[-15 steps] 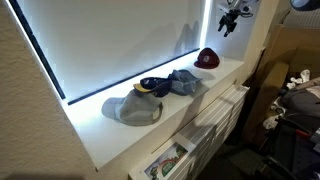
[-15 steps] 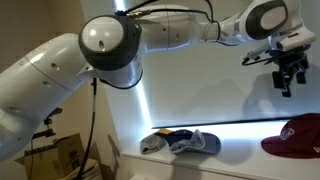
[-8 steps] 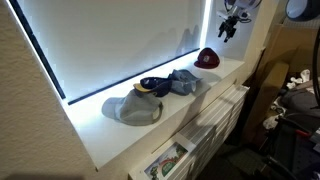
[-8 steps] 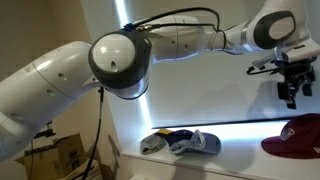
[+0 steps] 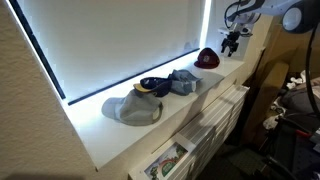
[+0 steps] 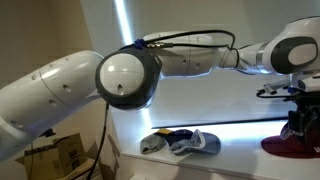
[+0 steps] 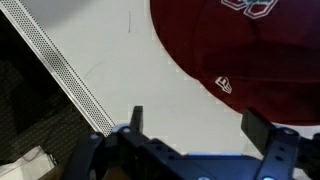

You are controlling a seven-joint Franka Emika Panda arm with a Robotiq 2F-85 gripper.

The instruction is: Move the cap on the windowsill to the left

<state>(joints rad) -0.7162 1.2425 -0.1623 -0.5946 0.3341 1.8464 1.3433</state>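
While I check an exterior view, the gripper (image 5: 232, 42) hangs just beside the maroon cap (image 5: 207, 58) at one end of the windowsill (image 5: 110, 135). Three other caps (image 5: 160, 92) lie further along.

In an exterior view, it sits low over the cap's (image 6: 285, 147) crown.

The wrist view shows the fingers (image 7: 136, 117) spread wide with nothing between them, and the cap lies ahead of them. I judge this the approach. Next I'd centre on the cap, descend and close.
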